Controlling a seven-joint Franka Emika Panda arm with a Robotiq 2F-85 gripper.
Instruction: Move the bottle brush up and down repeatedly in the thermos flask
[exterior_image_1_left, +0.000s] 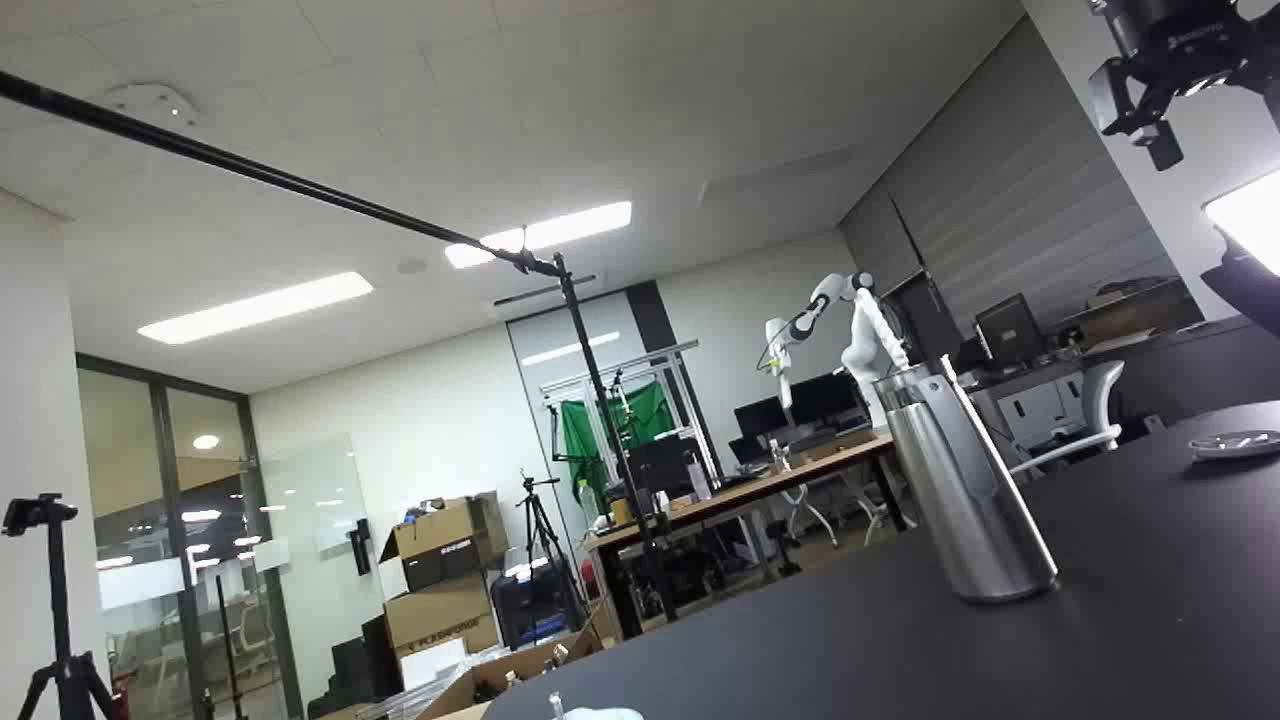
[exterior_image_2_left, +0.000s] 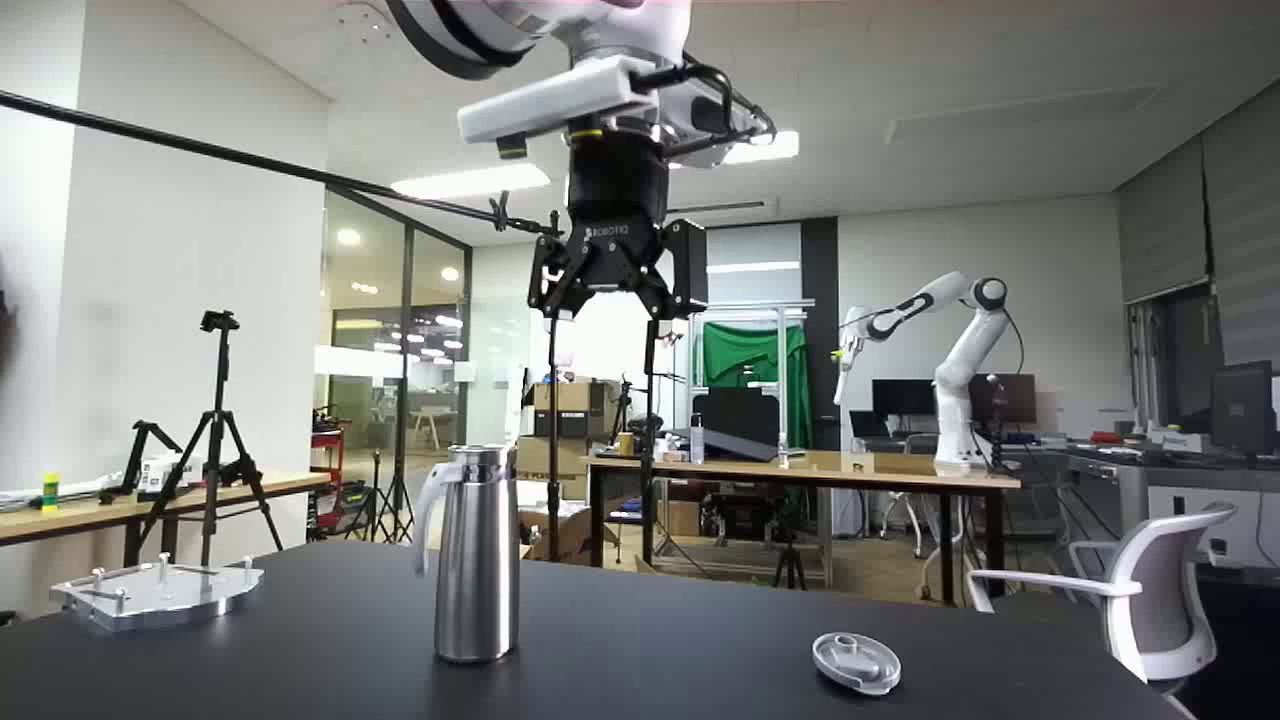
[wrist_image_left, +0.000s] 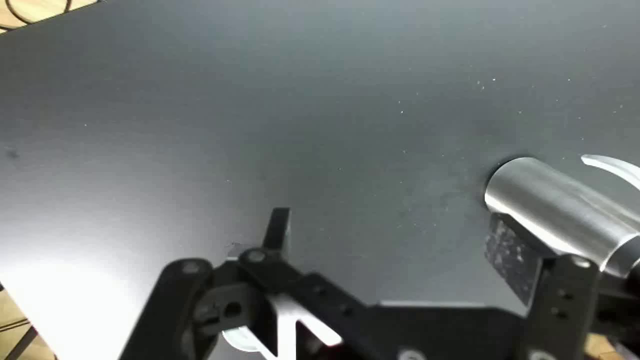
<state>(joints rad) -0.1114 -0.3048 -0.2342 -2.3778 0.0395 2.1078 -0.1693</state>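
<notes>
The thermos flask (exterior_image_2_left: 478, 570) is a tall silver steel cylinder with a whitish handle, standing upright on the black table. It also shows in an exterior view (exterior_image_1_left: 985, 540) and at the right edge of the wrist view (wrist_image_left: 555, 205), partly behind a finger. My gripper (exterior_image_2_left: 602, 345) is high above the table and, in that view, up and to the right of the flask, apart from it. Its fingers are wide apart with nothing between them, as the wrist view (wrist_image_left: 390, 225) shows. It is partly cut off in an exterior view (exterior_image_1_left: 1215, 120). I cannot make out the bottle brush in any view.
A clear round disc (exterior_image_2_left: 856, 663) lies on the black table (exterior_image_2_left: 640, 650), right of the flask. A clear plate with upright bolts (exterior_image_2_left: 165, 597) sits on the left of the table. A white-armed chair (exterior_image_2_left: 1165, 600) stands beyond the right edge.
</notes>
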